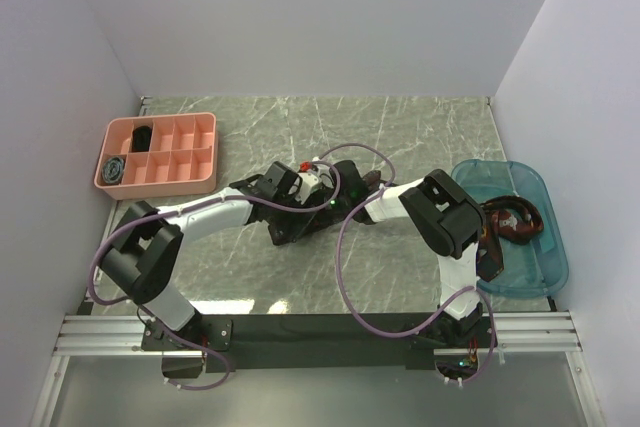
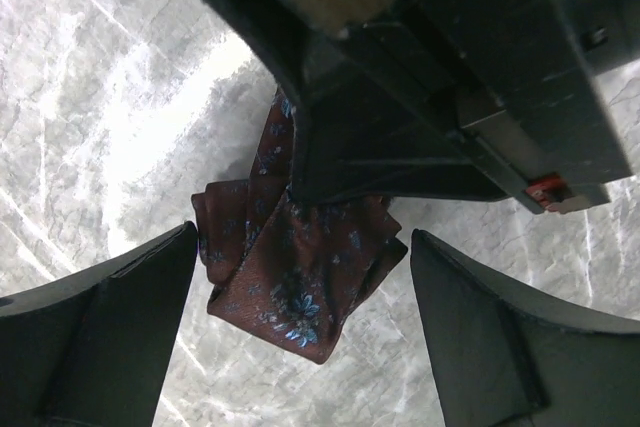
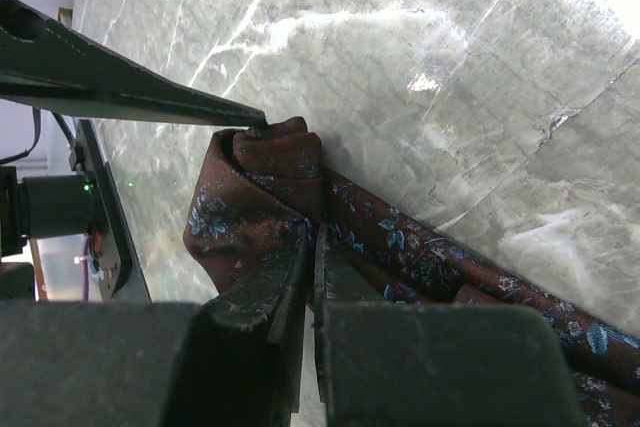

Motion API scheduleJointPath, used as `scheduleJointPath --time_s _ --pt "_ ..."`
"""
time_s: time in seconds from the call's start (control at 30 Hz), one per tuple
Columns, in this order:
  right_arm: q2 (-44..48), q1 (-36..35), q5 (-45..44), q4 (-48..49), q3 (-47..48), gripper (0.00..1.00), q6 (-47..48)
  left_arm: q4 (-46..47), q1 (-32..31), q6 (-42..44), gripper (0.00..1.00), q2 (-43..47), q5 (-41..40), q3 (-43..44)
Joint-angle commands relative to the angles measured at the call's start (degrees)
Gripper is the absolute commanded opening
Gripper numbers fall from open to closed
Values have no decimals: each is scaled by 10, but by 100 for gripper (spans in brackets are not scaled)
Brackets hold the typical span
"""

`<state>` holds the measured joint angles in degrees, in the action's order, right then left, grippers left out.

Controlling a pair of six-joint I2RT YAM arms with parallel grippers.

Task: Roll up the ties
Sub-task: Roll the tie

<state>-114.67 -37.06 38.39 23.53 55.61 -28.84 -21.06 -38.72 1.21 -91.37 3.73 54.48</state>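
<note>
Pinching a centre-frame fold of the maroon tie [image 3: 250,217], the right gripper [image 3: 312,247] is clenched; the left gripper [image 2: 303,267] straddles it released, seemingly clear. Soft, limp fabric: grasp stacked layers.

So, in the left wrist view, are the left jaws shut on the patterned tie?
No, the left jaws stand wide apart, with the folded maroon tie lying between them.
</note>
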Motion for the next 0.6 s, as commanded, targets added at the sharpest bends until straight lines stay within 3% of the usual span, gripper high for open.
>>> scheduleJointPath --time_s 0.0,0.13,0.27,0.4,0.57 --pt "-19 5 -18 -29 8 0 28 -1 1 15 92 4 5 4" --pt "-17 6 -17 -27 9 0 28 -2 2 14 90 -9 17 -1" --pt "-18 6 -14 -25 9 1 26 -7 1 12 78 -26 37 3" --pt "-19 6 -14 -22 8 4 22 -12 -2 4 72 -21 39 0" --pt "-19 5 2 -9 8 22 9 -12 -2 -4 60 -10 36 -4"
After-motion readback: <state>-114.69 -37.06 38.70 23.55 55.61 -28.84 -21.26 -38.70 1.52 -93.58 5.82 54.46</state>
